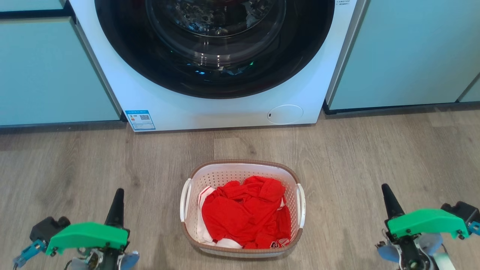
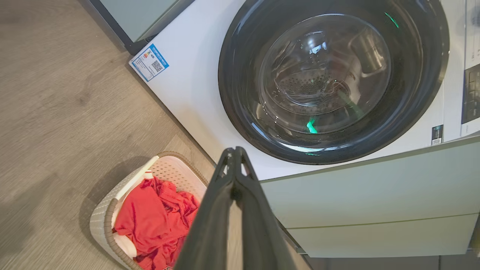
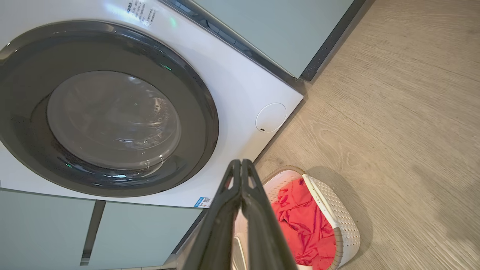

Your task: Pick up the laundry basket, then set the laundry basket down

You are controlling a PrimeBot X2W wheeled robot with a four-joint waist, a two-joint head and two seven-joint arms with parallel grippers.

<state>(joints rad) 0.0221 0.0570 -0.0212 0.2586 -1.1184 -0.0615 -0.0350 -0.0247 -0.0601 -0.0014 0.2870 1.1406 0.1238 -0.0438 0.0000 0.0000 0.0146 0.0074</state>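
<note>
The left claw (image 1: 118, 197) is pinched closed and empty, well apart from the laundry basket (image 1: 225, 175). The basket, holding red clothes (image 1: 243, 213), sits on the wood floor (image 1: 75, 161) before the washing machine (image 1: 225, 112). The right claw (image 1: 388, 197) is likewise closed and empty.

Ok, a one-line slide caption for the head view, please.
Laundry basket with red clothes on the floor before the washing machine; left fingers and right fingers shut, clear of it.

Laundry basket (image 1: 243, 173) on wood floor (image 1: 375, 157)
</note>
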